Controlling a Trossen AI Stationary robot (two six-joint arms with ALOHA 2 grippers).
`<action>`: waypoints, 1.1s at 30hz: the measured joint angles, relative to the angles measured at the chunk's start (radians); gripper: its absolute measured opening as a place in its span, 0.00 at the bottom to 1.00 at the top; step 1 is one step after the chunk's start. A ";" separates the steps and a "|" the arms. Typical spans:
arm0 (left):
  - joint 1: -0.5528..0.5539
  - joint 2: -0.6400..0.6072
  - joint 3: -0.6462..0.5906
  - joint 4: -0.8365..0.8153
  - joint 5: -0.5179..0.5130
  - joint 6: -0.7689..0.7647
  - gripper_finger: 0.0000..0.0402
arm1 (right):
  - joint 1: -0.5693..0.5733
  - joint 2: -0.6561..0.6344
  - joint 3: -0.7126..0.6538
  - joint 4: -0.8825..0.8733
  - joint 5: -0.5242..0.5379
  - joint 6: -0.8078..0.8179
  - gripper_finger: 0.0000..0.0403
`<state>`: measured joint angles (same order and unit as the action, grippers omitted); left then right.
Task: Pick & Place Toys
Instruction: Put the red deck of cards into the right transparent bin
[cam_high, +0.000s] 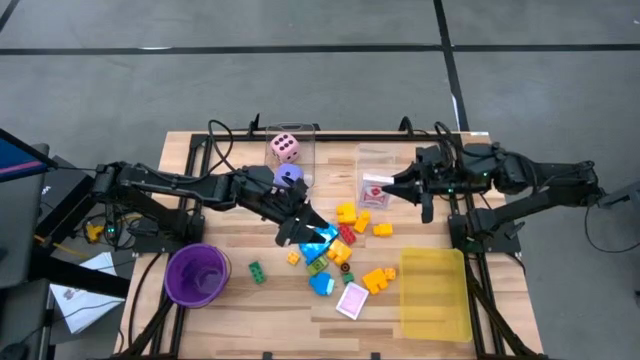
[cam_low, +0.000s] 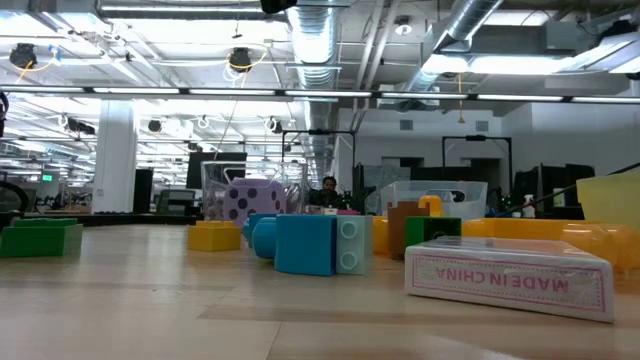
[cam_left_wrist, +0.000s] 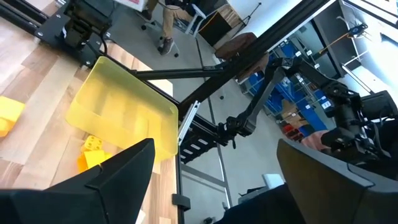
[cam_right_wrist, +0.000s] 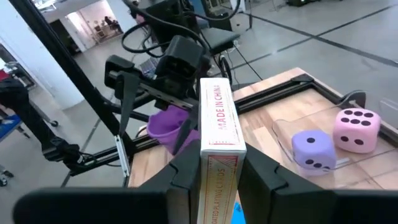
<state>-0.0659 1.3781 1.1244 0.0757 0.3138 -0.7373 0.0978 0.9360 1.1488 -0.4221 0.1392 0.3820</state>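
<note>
Toys (cam_high: 345, 255) are lying scattered mid-table, mostly between my two arms, with the yellow tray (cam_high: 433, 295) just beside them on my right. I am clenching my right tool (cam_right_wrist: 219, 171) on a playing-card box (cam_right_wrist: 219, 134), standing it on end above the clear box (cam_high: 380, 170); I judge the tray lies nearest this arm. My left tool (cam_high: 308, 225) is hovering released over the blue block (cam_high: 320, 240), fingers (cam_left_wrist: 121, 171) spread wide. The dice (cam_high: 285, 148) are sitting in the other clear container.
</note>
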 joint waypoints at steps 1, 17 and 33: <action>0.000 0.000 0.000 0.000 0.000 0.000 0.83 | 0.000 0.000 0.000 -0.007 0.005 0.000 0.18; 0.000 0.000 0.000 0.000 0.000 -0.002 0.83 | -0.104 -0.010 -0.115 -0.201 0.154 -0.023 0.18; 0.000 0.000 0.000 0.009 -0.011 -0.003 0.83 | -0.497 0.000 -0.336 -0.092 0.093 0.213 0.18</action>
<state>-0.0658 1.3777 1.1244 0.0845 0.3031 -0.7403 -0.3995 0.9364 0.8124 -0.5145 0.2326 0.5954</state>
